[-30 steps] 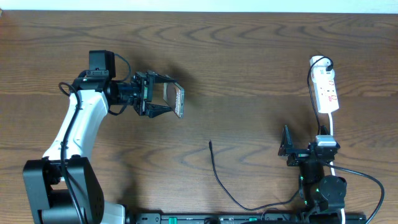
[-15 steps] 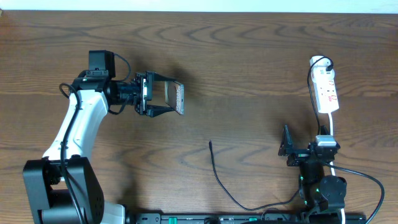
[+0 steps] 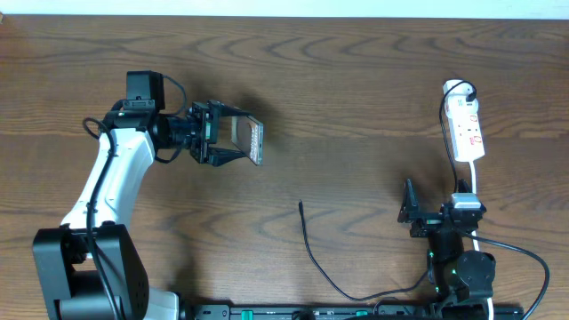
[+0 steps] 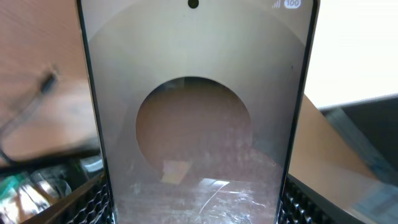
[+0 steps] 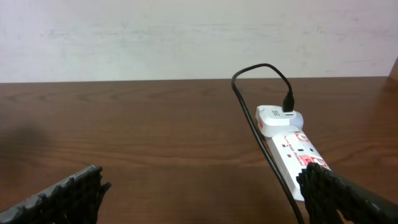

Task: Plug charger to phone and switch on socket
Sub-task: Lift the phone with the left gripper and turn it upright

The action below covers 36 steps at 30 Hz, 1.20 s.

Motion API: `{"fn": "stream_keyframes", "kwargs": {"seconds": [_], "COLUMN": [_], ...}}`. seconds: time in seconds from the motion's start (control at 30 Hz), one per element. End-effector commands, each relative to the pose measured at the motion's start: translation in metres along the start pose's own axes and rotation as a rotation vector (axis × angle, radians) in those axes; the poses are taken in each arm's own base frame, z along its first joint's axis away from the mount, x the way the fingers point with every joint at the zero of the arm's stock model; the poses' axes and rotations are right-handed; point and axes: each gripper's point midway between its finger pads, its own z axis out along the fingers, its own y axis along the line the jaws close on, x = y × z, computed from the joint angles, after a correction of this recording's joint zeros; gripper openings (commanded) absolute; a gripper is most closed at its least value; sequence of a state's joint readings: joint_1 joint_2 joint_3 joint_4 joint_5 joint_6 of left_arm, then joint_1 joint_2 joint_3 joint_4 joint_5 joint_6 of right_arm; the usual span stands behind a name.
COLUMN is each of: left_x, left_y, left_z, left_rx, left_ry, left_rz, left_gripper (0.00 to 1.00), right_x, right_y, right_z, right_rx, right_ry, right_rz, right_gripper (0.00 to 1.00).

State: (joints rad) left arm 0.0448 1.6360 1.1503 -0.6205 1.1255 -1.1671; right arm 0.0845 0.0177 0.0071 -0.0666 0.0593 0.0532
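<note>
Phone (image 3: pixel 254 142) sat clamped in the left jaws; right jaws stood apart near the socket (image 3: pixel 467 132) on the worktop (image 3: pixel 356 107).

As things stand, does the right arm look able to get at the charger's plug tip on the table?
Likely yes. The right gripper is open and empty, and only bare table lies between it and the charger tip. The left gripper, shut on the phone, is well off to the side.
</note>
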Motion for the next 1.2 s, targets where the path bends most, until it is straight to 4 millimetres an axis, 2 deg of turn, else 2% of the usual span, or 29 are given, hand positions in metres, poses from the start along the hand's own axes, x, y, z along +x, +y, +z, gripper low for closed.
{"fn": "stream_keyframes", "kwargs": {"seconds": [0.0, 0.13, 0.23, 0.43, 0.57, 0.7, 1.0, 1.1, 1.17], "left_x": [-0.026, -0.056, -0.075, -0.090, -0.091, -0.090, -0.088, -0.086, -0.084], "left_y": [0.005, 0.028, 0.052, 0.086, 0.093, 0.095, 0.097, 0.096, 0.095], "left_z": [-0.008, -0.018, -0.034, -0.059, -0.061, -0.061, -0.061, -0.058, -0.056], "left_rx": [-0.058, -0.185, -0.305, -0.475, -0.499, -0.505, -0.512, -0.502, -0.492], "left_ry": [-0.179, -0.368, -0.508, -0.667, -0.677, -0.673, -0.665, -0.645, -0.628], "left_rz": [0.128, 0.117, 0.069, 0.006, -0.005, -0.011, -0.020, -0.022, -0.023], "left_gripper": [0.07, 0.07, 0.08, 0.08, 0.08, 0.07, 0.07, 0.07, 0.07], "right_x": [0.001, 0.001, 0.001, 0.001, 0.001, -0.001, -0.001, -0.011, -0.020], "right_y": [-0.001, -0.001, -0.001, -0.001, -0.001, -0.007, -0.007, -0.006, 0.006], "right_z": [0.000, 0.000, 0.000, 0.000, 0.000, 0.000, 0.000, 0.000, -0.001], "right_rx": [0.004, 0.003, 0.003, 0.004, 0.004, 0.039, 0.041, 0.034, -0.039], "right_ry": [0.004, 0.004, 0.004, 0.004, 0.004, -0.005, -0.008, -0.049, -0.080], "right_rz": [0.013, 0.013, 0.013, 0.013, 0.013, 0.013, 0.014, 0.018, 0.033], "right_gripper": [0.99, 0.99, 0.99, 0.99, 0.99, 0.99, 0.99, 0.99, 0.99]}}
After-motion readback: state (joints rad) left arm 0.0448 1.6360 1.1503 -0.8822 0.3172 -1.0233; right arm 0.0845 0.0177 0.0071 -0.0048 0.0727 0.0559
